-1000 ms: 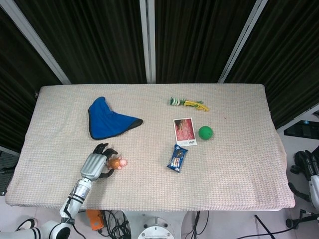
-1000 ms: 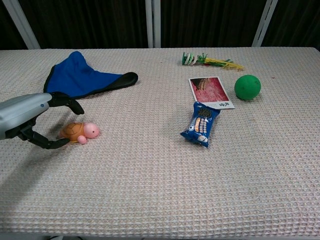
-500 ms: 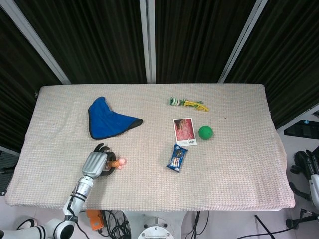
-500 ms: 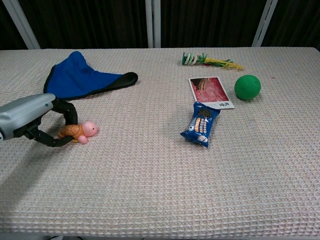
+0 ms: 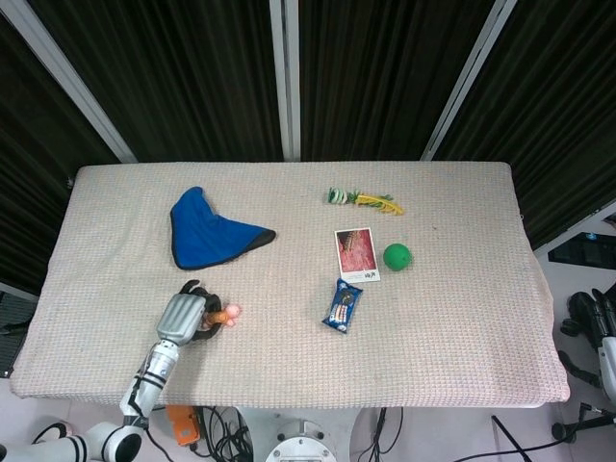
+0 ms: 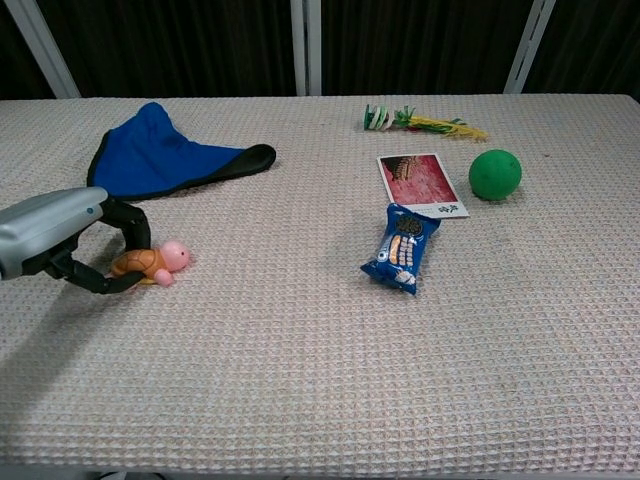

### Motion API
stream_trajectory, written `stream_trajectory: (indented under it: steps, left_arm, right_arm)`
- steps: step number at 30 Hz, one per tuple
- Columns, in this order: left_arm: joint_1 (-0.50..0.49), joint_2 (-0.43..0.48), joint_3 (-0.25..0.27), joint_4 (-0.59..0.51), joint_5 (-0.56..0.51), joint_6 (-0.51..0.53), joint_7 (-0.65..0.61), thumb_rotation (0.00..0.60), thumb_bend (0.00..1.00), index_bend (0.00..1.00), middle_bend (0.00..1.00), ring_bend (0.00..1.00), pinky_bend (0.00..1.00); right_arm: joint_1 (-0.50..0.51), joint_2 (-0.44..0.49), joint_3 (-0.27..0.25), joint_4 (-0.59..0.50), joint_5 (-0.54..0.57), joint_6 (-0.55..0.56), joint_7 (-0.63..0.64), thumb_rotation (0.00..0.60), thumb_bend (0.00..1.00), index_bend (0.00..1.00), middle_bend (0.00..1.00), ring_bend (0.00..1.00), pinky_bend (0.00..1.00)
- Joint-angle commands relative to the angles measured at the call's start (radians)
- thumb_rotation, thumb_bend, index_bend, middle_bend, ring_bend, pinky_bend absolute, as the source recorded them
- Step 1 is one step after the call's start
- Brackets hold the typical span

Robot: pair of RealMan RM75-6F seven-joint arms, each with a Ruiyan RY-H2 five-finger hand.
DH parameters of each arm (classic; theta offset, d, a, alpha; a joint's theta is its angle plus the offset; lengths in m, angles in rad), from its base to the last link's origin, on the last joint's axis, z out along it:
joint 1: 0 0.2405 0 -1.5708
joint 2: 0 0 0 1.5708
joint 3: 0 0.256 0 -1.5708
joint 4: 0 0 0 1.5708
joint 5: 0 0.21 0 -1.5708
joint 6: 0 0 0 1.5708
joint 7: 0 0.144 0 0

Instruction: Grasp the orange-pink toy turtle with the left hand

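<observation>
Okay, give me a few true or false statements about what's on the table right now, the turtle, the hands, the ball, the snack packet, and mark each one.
1. The left hand has its fingers curled around the toy turtle. True.
2. The green ball lies on the blue cloth. False: it sits on the table mat, beside the picture card, far from the cloth.
3. The blue snack packet lies nearer the robot than the picture card. True.
4. The right hand is over the table, touching the ball. False: it hangs off the table's edge, touching nothing there.
5. The turtle's pink head points toward the snack packet's side. True.
</observation>
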Motion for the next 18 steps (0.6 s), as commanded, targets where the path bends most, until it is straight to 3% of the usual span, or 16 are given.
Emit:
stream_trajectory:
  steps: [1,3,10,18]
  left_arm:
    - [0.019,0.069,0.016,-0.071,0.058,0.059,-0.038,0.6,0.18,0.07,0.02,0.01,0.08]
    - [0.046,0.091,0.015,-0.081,0.087,0.128,-0.059,0.6,0.15,0.0,0.0,0.0,0.07]
    - [0.15,0.254,0.059,-0.106,0.112,0.258,-0.084,0.6,0.14,0.0,0.0,0.0,0.01]
    - [0.332,0.416,0.155,-0.109,0.144,0.44,-0.153,0.6,0.15,0.0,0.0,0.0,0.0]
  right_arm:
    - [-0.007,0.005,-0.004,-0.01,-0.011,0.017,-0.001,0.6,0.15,0.0,0.0,0.0,0.0]
    - [-0.013,0.01,-0.007,-0.019,-0.023,0.036,0.0,0.6,0.15,0.0,0.0,0.0,0.0]
    - [-0.015,0.0,-0.011,-0.03,-0.034,0.045,-0.001,0.6,0.15,0.0,0.0,0.0,0.0]
    - [-0.001,-0.008,-0.015,-0.05,-0.049,0.033,-0.043,0.6,0.15,0.0,0.0,0.0,0.0]
